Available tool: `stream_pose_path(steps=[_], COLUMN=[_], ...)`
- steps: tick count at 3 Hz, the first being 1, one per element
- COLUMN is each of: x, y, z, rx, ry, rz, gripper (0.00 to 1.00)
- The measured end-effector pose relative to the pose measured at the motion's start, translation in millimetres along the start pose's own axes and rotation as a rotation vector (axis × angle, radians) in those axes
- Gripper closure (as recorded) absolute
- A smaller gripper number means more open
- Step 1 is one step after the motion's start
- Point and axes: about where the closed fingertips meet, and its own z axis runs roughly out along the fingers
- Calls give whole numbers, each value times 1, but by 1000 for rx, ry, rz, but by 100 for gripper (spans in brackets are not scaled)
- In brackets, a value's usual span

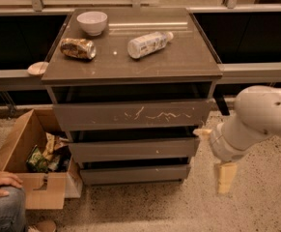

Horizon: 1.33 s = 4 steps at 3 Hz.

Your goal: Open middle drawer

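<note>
1. Middle drawer (133, 149): it sits in the cabinet (130, 66) under the scratched front (130, 114), long axis left-right, flat face outward.
2. A cardboard box (29, 170) stands at the cabinet's left. My gripper (211, 159) hangs just beside the drawer's right end, spread wide and empty.
3. Speckled floor (145, 207) lies open in front.

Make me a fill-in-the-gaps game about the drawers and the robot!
The white round bowl stands on the grey-brown cabinet's ___.
The clear plastic bottle lies on its ___.
The robot's gripper hangs beside the wide grey-brown middle drawer, on the picture's ___ side.
The brown cardboard box stands on the ___.
Missing words: top; side; right; floor.
</note>
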Motion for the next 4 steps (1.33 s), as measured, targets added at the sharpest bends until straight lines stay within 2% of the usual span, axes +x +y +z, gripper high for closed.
stream_pose_path(steps=[1,2,3,4], x=[10,22,18,17], y=[0,-13,-23,-27], z=[61,136,190,195], rx=[-60,-111,-145,-143], ry=[-15,-62,-97,-103], rz=[-51,-39,-16,-20], gripper=[0,0,0,0])
